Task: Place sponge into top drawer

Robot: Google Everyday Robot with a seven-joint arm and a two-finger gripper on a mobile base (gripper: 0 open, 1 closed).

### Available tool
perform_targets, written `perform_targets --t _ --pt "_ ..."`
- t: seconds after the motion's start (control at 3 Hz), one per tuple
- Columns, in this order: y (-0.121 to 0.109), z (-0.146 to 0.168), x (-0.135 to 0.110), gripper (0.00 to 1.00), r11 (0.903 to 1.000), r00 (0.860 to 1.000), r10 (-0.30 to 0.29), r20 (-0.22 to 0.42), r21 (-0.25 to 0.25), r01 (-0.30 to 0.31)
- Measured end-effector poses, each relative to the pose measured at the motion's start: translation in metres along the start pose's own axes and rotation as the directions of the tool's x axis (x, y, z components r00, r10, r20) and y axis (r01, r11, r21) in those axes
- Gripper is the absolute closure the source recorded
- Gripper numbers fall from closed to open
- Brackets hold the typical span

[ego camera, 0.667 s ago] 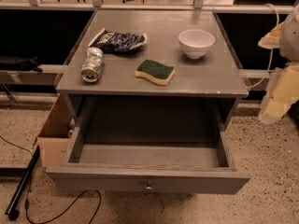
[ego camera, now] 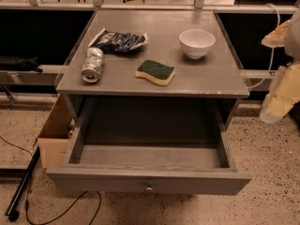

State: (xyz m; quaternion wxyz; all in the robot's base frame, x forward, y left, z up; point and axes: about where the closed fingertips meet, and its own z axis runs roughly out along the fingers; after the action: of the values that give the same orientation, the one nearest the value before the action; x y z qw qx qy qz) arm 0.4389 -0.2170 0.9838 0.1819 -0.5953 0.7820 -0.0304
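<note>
top drawer (ego camera: 149,182): pulled right out, front of the bench (ego camera: 211,81)
hand (ego camera: 280,98): off the bench's right side, i think it's that pale bit; can't tell its state
sponge (ego camera: 155,72): on the bench, green side up, near the front edge
can (ego camera: 92,64): lying left of the sponge
bowl (ego camera: 197,43): further back, right

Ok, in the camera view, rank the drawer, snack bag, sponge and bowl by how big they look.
1. Drawer
2. Snack bag
3. Sponge and bowl look about alike; no ranking.
The gripper hangs at the right edge, beside the table.
</note>
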Motion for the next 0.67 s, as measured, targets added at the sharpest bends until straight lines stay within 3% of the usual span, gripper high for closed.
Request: perform_targets --t 0.33,0.67 --pt "-0.015 -0.004 -0.001 0.0 0.9994 0.992 0.032 0.123 -0.014 -0.031" --pt "-0.038 -0.005 -0.024 0.0 0.9976 0.956 0.027 0.293 -0.069 -0.007"
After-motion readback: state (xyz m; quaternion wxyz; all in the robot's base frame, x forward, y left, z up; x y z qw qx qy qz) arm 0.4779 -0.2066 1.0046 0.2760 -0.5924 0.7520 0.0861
